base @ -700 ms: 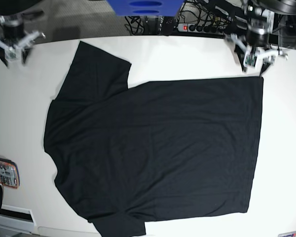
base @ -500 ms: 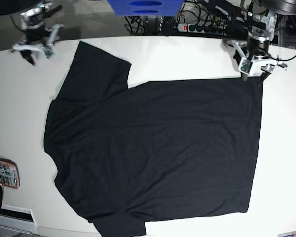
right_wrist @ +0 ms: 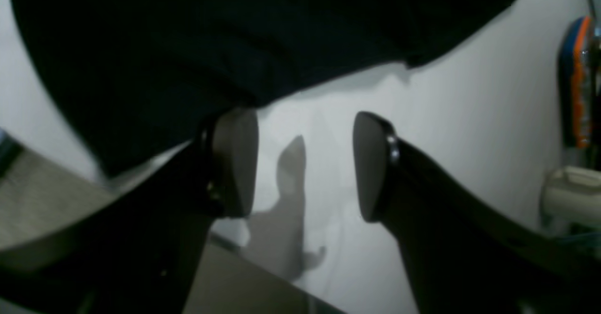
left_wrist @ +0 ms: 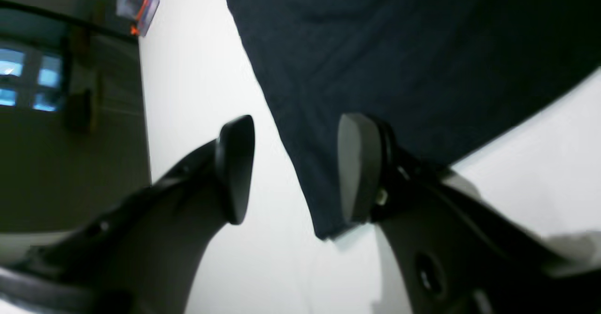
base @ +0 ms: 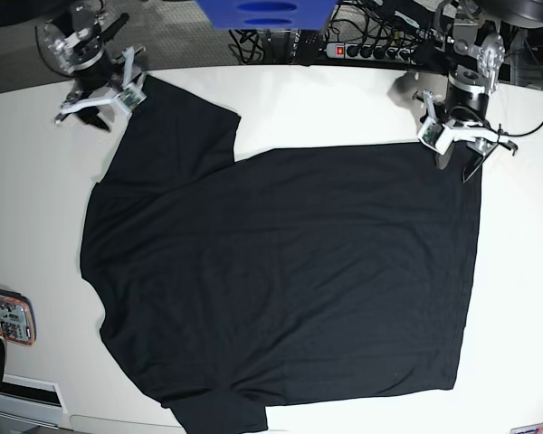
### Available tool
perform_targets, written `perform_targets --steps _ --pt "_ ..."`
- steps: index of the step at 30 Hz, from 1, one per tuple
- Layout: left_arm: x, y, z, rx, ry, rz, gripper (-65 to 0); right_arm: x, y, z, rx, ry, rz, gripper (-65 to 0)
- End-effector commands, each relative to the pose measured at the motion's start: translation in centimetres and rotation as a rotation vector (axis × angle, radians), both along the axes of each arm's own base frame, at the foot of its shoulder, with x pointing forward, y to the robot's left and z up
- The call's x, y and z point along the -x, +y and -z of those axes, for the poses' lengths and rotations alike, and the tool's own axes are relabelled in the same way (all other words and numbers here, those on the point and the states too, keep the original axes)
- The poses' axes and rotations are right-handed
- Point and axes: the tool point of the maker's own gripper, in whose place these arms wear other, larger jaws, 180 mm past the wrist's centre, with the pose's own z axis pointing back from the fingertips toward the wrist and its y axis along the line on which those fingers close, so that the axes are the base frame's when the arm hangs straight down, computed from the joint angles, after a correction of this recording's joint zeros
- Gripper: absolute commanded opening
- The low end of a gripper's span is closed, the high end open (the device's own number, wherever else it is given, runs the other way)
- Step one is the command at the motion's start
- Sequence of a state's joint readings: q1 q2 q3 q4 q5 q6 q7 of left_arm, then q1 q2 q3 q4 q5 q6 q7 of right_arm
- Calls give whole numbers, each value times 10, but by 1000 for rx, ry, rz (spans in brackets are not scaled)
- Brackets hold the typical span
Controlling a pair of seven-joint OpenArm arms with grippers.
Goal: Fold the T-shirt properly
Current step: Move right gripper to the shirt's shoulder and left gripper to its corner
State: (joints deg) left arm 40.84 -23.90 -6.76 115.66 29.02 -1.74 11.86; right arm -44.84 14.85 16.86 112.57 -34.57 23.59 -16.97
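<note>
The shirt (base: 281, 271) lies flat on the table (base: 344, 99). It looks thin, soft and floppy, so corners are best to pinch. The left gripper (left_wrist: 293, 166) and right gripper (right_wrist: 305, 164) are spread, probably holding nothing.

Plain black short-sleeved T-shirt (base: 290, 271) – thin soft cloth, matt, faint weave and shallow creases in left wrist view. Broad white table top (base: 344, 99) – smooth, slight sheen, takes soft shadows. Left gripper (left_wrist: 296, 166) – dark matt plastic fingers, smooth grey rubbery-looking pads (left_wrist: 354, 164), small metal screw. Right gripper (right_wrist: 305, 164) – same dark matt fingers, smooth dull pads (right_wrist: 235, 159). Blue moulded part (base: 264, 11) at far edge – glossy plastic.
</note>
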Motion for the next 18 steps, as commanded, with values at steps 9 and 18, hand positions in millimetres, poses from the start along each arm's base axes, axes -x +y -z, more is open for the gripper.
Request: perform_targets --steps 9,18 --pt "1 -16 -5 -15 -23 58 -368 37 66 8 -149 75 -131 -338" --pt "2 -17 -4 -12 -20 60 -368 42 64 18 -49 96 -190 -338"
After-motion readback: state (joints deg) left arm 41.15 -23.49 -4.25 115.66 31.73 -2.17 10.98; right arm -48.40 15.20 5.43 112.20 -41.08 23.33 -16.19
